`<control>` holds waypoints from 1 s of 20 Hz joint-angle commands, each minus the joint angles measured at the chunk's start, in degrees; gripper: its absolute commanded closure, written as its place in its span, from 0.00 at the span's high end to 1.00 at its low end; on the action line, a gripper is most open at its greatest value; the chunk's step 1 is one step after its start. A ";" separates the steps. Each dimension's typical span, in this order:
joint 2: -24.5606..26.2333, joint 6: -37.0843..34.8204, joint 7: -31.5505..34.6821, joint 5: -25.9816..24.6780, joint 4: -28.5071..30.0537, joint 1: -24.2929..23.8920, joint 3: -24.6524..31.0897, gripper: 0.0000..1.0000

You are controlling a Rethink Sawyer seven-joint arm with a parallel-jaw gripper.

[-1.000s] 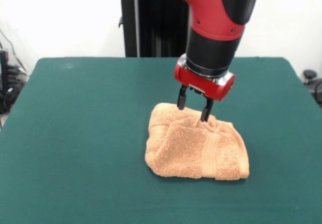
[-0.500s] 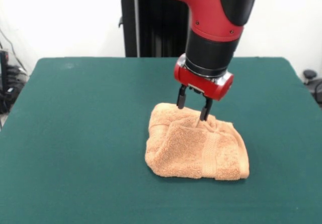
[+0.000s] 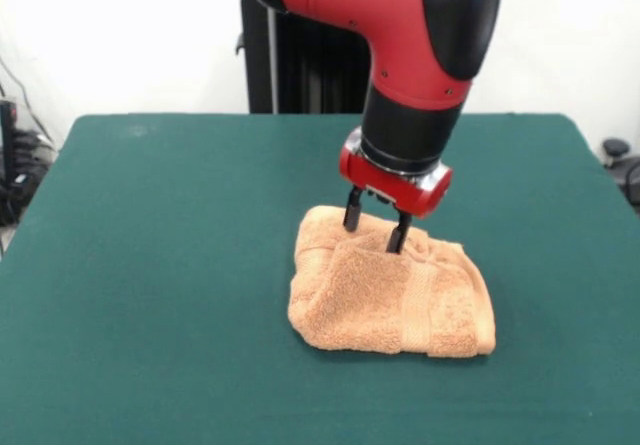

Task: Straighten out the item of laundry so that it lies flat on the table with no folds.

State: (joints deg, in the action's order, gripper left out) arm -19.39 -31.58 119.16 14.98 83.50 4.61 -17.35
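Note:
The orange-tan towel [image 3: 390, 295] lies folded and bunched right of centre on the dark green table [image 3: 150, 265]. A flat woven band runs down its right part. My gripper [image 3: 374, 231] comes down from the red and black arm and stands over the towel's far edge. Its two black fingers [image 3: 351, 213] are apart and their tips touch or press into the cloth. No cloth is pinched between them.
The black pedestal [image 3: 300, 55] stands behind the table's far edge. Dark equipment shows past the table's left edge [image 3: 15, 165] and right edge [image 3: 622, 165].
The arm has moved slightly left and lower, so the fingertips now reach the towel's far edge. The towel has not changed shape.

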 commanded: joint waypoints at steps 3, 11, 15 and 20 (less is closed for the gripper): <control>8.64 5.90 11.54 1.22 5.98 0.75 6.38 1.00; 9.51 5.55 11.92 0.84 5.41 2.60 4.50 1.00; 8.05 3.34 12.10 1.21 6.23 3.13 4.30 1.00; 5.78 0.85 11.70 1.66 7.28 2.59 4.74 1.00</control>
State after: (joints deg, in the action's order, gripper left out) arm -16.78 -28.19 119.16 15.08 83.70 5.32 -17.89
